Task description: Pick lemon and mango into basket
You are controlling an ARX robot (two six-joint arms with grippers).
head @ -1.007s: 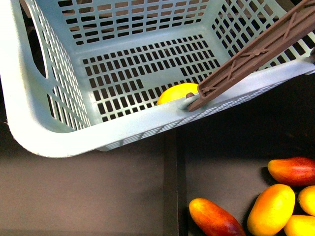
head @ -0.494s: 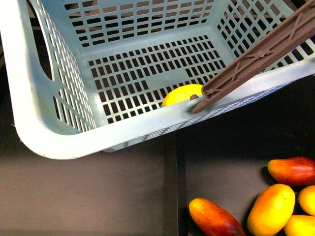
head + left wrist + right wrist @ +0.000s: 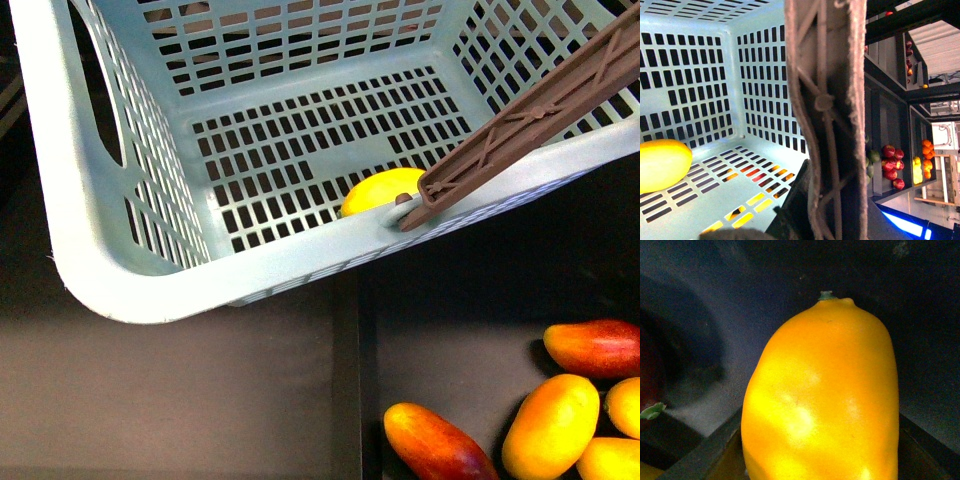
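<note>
The light teal basket (image 3: 200, 270) hangs tilted in the upper front view, and its brown handle (image 3: 530, 105) crosses the right corner. The yellow lemon (image 3: 378, 190) lies on the basket's slotted floor against the near wall; it also shows as the lemon (image 3: 662, 165) in the left wrist view. My left gripper (image 3: 812, 215) is shut on the handle (image 3: 825, 100), seen close up. My right gripper (image 3: 820, 465) is shut on a yellow-orange mango (image 3: 820, 400), stem end up, which fills the right wrist view. Neither gripper shows in the front view.
Several loose mangoes lie at the lower right: a red-orange mango (image 3: 435, 440), a yellow-orange one (image 3: 550, 425) and a red one (image 3: 595, 345). A dark divider (image 3: 347, 380) splits the dark surface below the basket. Shelves of red and orange fruit (image 3: 892, 160) stand behind the handle.
The basket has shifted a little to the right in the front view, and the lemon inside has moved with it. The loose mangoes have not moved.
</note>
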